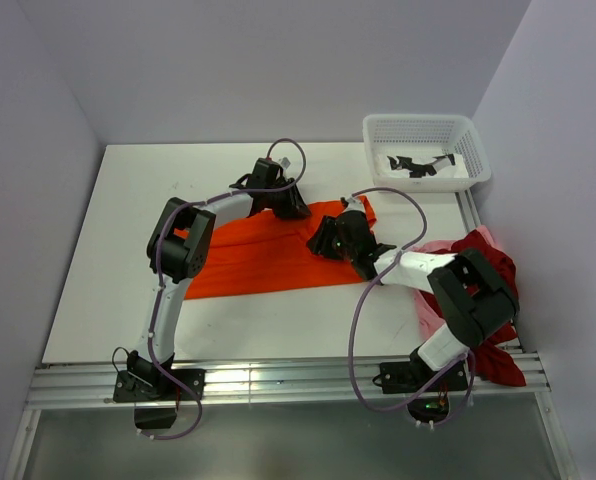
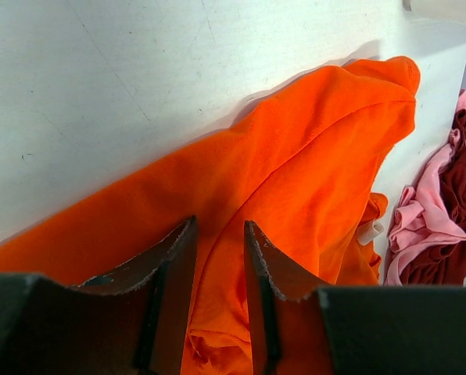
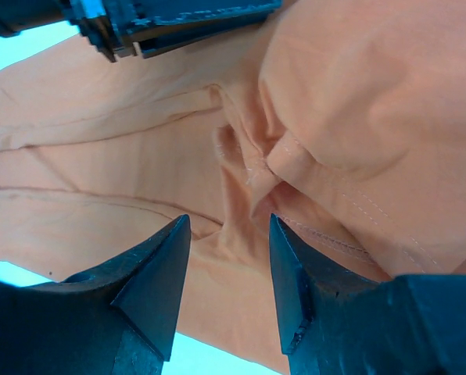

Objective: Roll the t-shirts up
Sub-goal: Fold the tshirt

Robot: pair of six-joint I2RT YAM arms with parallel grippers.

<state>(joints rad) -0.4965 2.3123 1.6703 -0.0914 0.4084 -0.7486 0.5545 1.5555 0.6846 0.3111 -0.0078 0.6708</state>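
My left pincer (image 1: 286, 203) sits on the far edge of the orange shirt (image 1: 263, 255). Its jaws are slightly apart with cloth between them, and I cannot tell whether they grip it. My right pincer (image 3: 229, 223) hangs over the shirt's bunched right end, jaws apart and holding nothing. The shirt lies flat across the middle of the tabletop (image 1: 108, 290). The red and pink shirts (image 1: 490, 262) are heaped at the right edge.

Three t-shirts: one orange shirt (image 1: 258, 258), one dark red shirt (image 2: 461, 183), one pale pink shirt (image 2: 424, 223). One white mesh basket (image 1: 418, 122). Two robot arms (image 1: 183, 240).
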